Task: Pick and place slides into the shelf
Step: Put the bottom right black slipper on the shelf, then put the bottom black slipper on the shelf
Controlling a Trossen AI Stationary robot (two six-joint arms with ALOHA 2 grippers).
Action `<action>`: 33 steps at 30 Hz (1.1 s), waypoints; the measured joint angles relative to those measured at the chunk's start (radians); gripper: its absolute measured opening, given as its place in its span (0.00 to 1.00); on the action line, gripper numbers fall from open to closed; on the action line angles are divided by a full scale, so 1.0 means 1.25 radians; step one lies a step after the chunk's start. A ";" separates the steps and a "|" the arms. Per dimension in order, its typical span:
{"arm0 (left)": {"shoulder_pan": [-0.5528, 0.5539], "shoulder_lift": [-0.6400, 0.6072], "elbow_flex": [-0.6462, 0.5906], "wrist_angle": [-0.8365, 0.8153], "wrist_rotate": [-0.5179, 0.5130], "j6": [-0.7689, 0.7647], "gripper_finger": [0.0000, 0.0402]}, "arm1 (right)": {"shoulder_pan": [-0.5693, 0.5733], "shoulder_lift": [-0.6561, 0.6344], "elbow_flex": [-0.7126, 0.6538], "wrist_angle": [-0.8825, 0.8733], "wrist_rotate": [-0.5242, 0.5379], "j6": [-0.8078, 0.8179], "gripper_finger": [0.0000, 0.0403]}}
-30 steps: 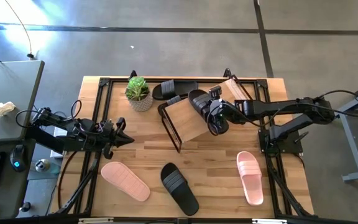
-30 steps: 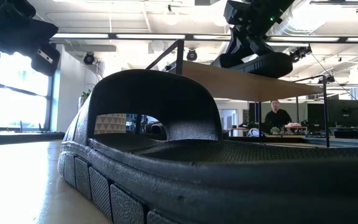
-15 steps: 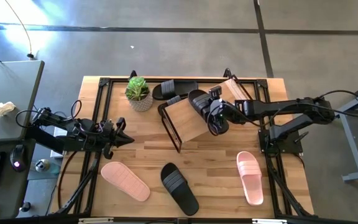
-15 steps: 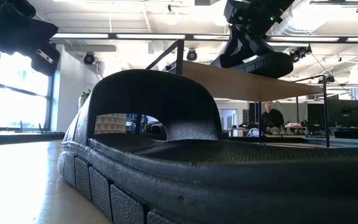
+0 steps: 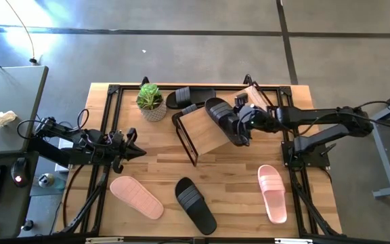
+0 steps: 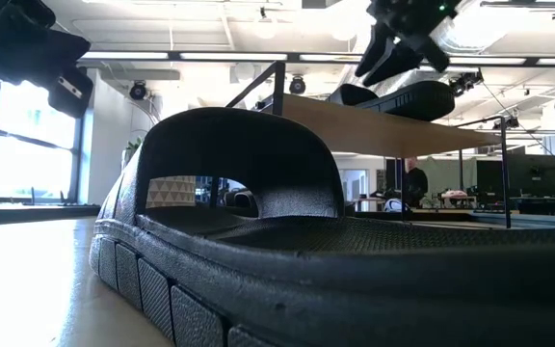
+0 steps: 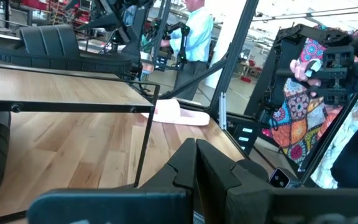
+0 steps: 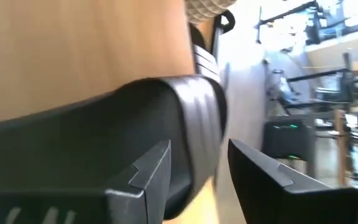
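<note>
Black slide set on the shelf board, right gripper's fingers apart.

Nearest lay a black ribbed slide [image 5: 195, 205] between two pink slides [image 5: 136, 197]. Farther on, the right gripper [image 5: 244, 120] hovered spread beside the black slide [image 5: 223, 119] resting on the shelf [image 5: 202, 132]. It looked light and flexible, best pinched at its side edge. The left gripper [image 5: 133, 150] waited, shut.
</note>
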 joint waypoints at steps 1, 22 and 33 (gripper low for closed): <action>0.000 0.000 0.000 0.000 0.000 0.000 0.00 | 0.000 -0.007 0.000 -0.020 -0.013 0.009 0.38; 0.000 -0.001 0.000 0.017 -0.086 0.079 0.00 | 0.167 -0.241 0.125 -0.097 -0.366 0.659 0.38; 0.000 -0.001 0.000 0.453 -0.202 -0.308 0.00 | 0.187 -0.273 0.167 -0.116 -0.456 0.782 0.38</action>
